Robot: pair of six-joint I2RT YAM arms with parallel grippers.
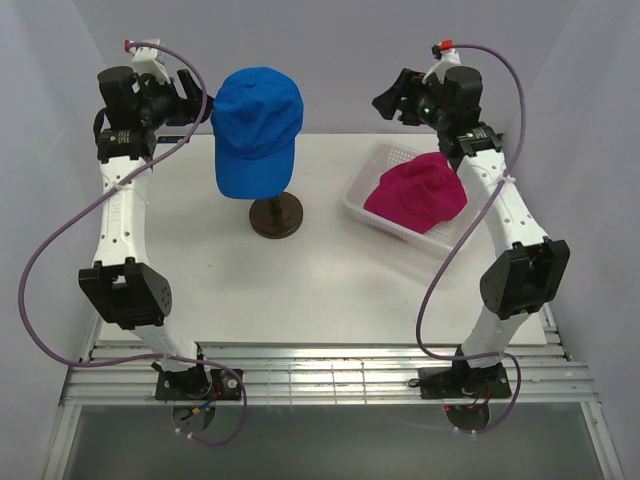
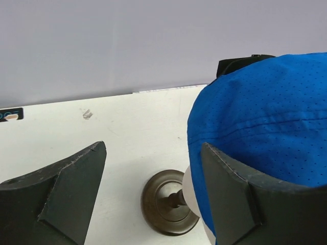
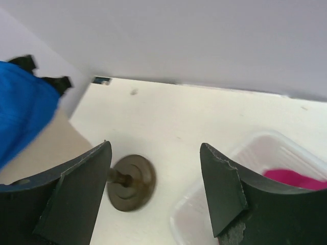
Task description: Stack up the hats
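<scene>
Left wrist view: blue cap (image 2: 265,117) just beyond one finger (image 2: 240,204).
Left gripper (image 2: 152,148) spread, empty; right gripper (image 3: 156,145) spread too, pink cap (image 3: 294,178) in basket (image 3: 189,219) beside it.

I count one blue cap (image 1: 257,130) and one pink cap (image 1: 416,193) in view; whether a second pink one lies under it, I cannot tell. There is also one basket (image 1: 360,183) and one stand (image 1: 276,218).
</scene>
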